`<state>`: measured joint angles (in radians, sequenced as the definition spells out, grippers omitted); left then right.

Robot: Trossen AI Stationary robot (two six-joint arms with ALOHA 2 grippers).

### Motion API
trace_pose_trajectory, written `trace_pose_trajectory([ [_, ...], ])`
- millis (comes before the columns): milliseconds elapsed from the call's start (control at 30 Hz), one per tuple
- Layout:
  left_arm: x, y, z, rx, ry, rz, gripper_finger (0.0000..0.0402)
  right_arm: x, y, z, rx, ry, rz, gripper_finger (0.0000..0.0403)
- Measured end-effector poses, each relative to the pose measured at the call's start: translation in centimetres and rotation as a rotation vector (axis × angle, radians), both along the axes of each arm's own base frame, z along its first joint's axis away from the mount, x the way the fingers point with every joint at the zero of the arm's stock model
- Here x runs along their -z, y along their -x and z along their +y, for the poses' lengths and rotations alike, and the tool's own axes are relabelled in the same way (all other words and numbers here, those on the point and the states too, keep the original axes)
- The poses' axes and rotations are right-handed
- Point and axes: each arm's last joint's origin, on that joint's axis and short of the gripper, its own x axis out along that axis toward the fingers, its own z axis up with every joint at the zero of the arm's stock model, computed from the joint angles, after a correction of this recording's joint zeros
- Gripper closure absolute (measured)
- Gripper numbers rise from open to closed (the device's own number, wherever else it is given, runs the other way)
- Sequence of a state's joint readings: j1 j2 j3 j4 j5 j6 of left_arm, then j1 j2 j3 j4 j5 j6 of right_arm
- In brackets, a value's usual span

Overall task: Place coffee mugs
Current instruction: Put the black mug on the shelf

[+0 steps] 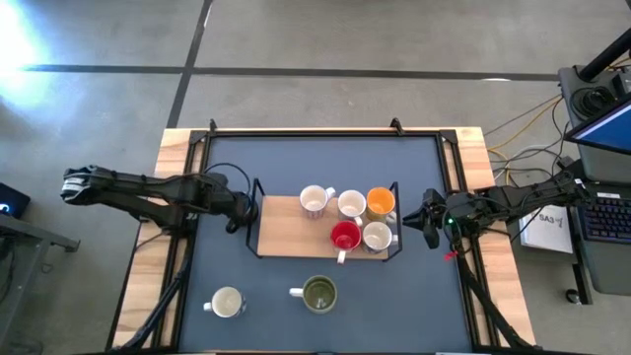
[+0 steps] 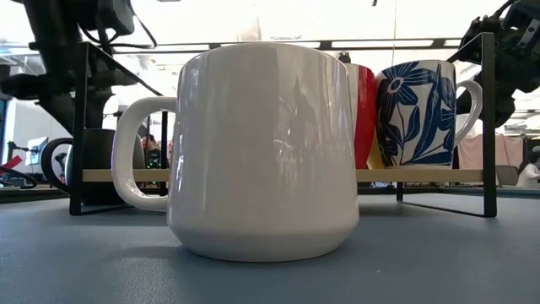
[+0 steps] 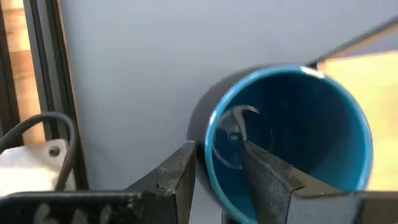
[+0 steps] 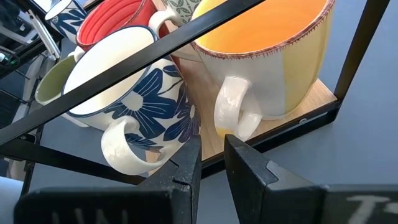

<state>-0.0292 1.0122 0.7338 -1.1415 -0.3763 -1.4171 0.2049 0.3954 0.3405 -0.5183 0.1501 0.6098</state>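
Front of table: a cream mug (image 1: 227,302) at lower left of the high view and an olive green mug (image 1: 318,293) at lower centre stand on the dark table (image 1: 325,168), off the rack.
Rack: the wooden rack (image 1: 281,232) at mid-frame carries five mugs; white ones (image 1: 315,201) in the back row beside the orange mug (image 1: 381,202), the red mug (image 1: 345,236) and the flowered mug (image 1: 377,237) in front.
Left gripper (image 3: 216,171): at the rack's left end, fingers straddling the wall of a blue mug (image 3: 298,124), one inside, one outside. Jaws are part open, not yet closed on the rim.
Right gripper (image 4: 211,158): just off the rack's right end, jaws a narrow gap apart, empty, facing the mug handles.
Risk: a rim pinch is thin purchase; the blue mug could swing or slip when lifted.
Risk: the rack's frame bar sits near it, so a low carry could clip the bar and jolt the mugs already set.
Risk: free space lies on the rack's left; a drop too far right would knock the white mug.
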Motion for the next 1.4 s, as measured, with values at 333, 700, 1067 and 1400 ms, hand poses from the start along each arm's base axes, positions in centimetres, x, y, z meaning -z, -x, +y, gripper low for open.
trace_pose_trajectory([
  [333,1.0,0.1,0.1,-0.056,-0.034,-0.018,0.0343,0.0,0.0,0.0,0.000,0.000,0.000,0.0344],
  [700,1.0,0.1,1.0,-0.119,-0.080,-0.025,0.0391,0.0,0.0,0.0,0.000,0.000,0.000,0.0344],
  [1067,0.2,0.1,2.1,-0.195,-0.147,-0.050,0.0393,0.0,0.0,0.0,0.000,0.000,0.000,0.0344],
  [1400,-0.7,-0.3,4.4,-0.247,-0.222,0.000,0.0393,0.0,0.0,0.0,0.000,0.000,0.000,0.0344],
])
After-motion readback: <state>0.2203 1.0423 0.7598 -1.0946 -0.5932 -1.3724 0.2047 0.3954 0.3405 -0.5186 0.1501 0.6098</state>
